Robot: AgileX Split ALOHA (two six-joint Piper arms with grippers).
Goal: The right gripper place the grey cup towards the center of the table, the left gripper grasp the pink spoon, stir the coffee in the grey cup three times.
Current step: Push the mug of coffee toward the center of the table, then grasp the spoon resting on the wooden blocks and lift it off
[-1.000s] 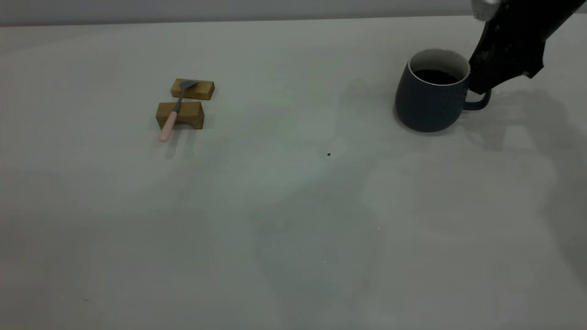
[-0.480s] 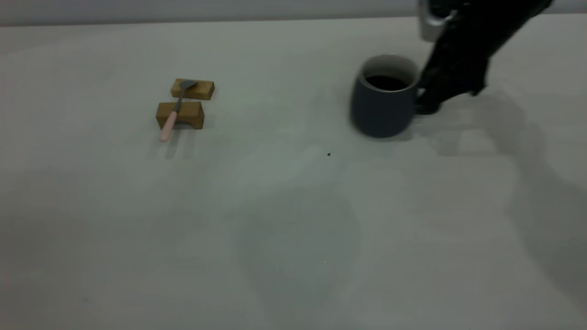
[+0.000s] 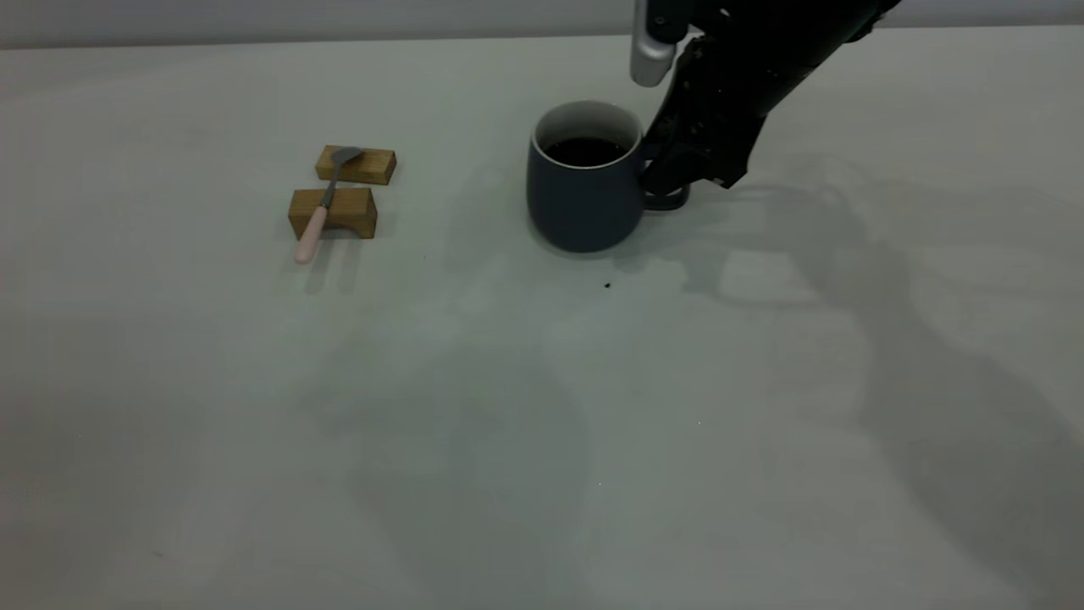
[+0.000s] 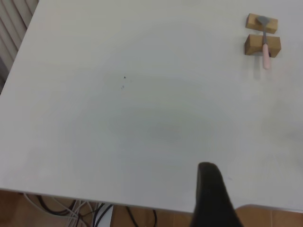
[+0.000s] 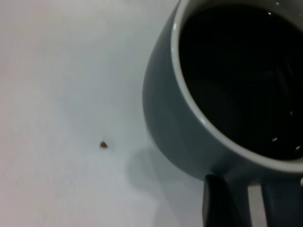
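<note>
Right pincer (image 3: 669,182) grips the unmarked grey cup (image 3: 583,191) by its handle.

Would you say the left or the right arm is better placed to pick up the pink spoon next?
Left, probably. The right gripper is at the grey cup handle, while the pink spoon lies across wooden blocks on the left arm's side.

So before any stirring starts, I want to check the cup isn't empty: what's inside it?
The grey cup holds dark coffee below its white rim. How deep it goes and the cup's bottom are hidden.
</note>
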